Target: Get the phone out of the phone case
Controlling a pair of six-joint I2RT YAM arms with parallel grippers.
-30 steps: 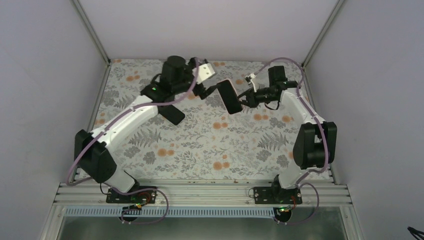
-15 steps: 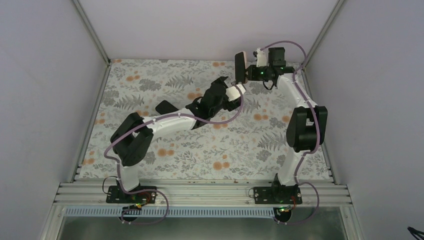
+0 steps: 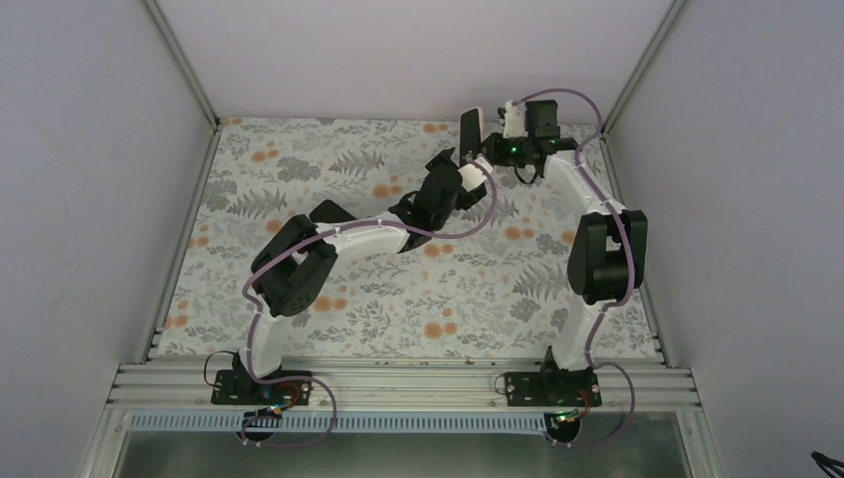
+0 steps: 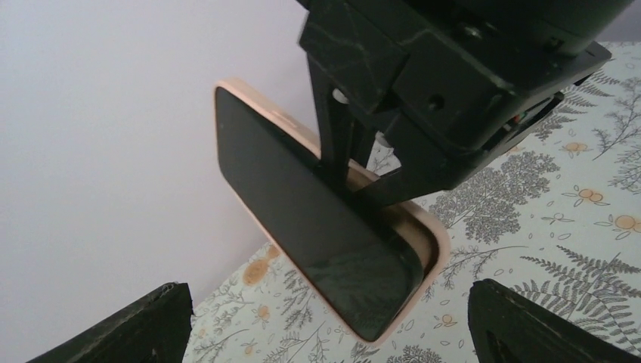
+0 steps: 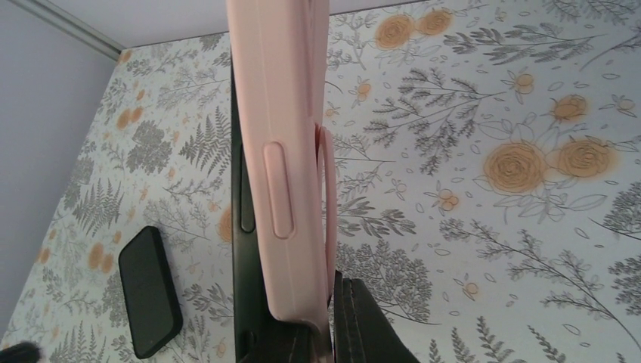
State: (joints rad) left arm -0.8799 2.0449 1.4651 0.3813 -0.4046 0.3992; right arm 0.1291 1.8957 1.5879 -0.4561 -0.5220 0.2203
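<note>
We judge extraction just starting: right pincer [image 4: 354, 185] clamps pink silicone phone case [image 5: 283, 151], black glass phone [image 4: 302, 219] inside, aloft over floral counter [image 3: 398, 289]; left pincer [image 3: 450, 162] gaping, must next grab phone edge.

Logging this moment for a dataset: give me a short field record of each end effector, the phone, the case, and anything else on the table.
left end effector: open, fingers spread either side of the screen, not touching it
right end effector: shut on the phone case, holding it above the table
phone case: pink, phone inside
phone: black, one corner seems lifted out of the case
other: black flat device lying on the table
</note>
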